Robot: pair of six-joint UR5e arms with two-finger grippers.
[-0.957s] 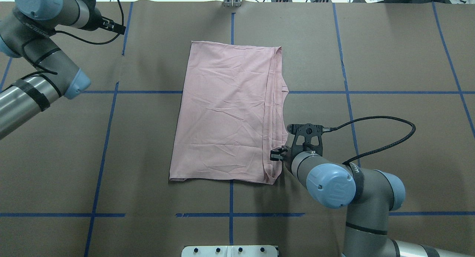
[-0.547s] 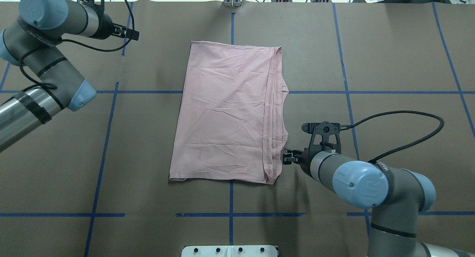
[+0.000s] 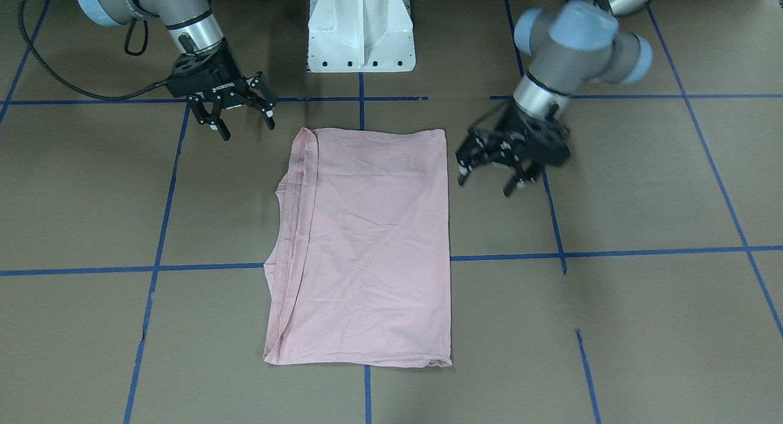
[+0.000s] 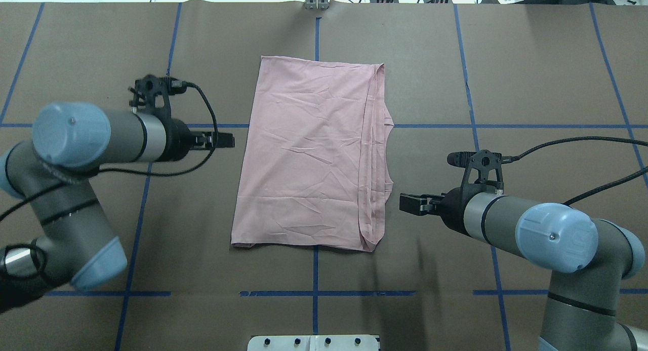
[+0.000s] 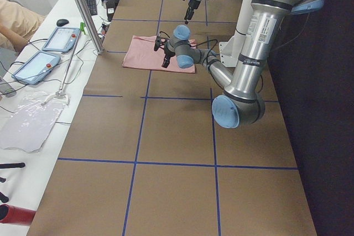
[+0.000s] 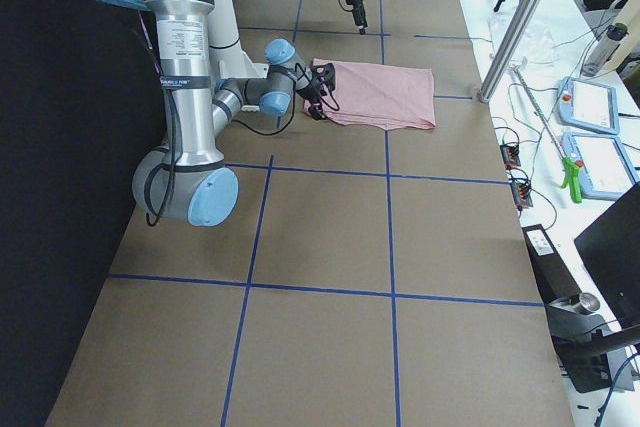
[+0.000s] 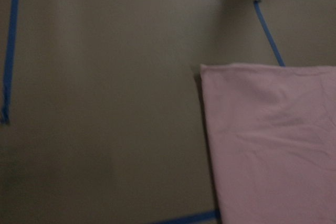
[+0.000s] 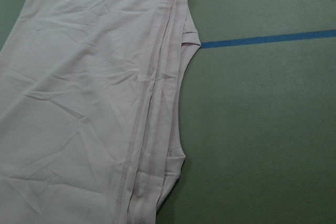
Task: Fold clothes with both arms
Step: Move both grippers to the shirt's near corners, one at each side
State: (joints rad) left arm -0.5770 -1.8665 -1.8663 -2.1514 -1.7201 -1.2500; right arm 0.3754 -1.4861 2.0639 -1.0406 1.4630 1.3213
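pink t-shirt point(image 4: 309, 153), part-folded — left gripper point(image 4: 229, 140) at 9 o'clock, right gripper point(image 4: 405, 203) at 4 o'clock, both splayed, empty; stacked edge layers may be part-caught, skewing fold.

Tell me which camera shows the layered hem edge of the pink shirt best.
The right wrist-mounted view: the layered hem edge is close up, its stitching lines distinct. Overhead and front-facing show it only as a narrow band along one side of the T-shirt. In the side views it is too small. The left wrist view shows only the opposite plain edge.
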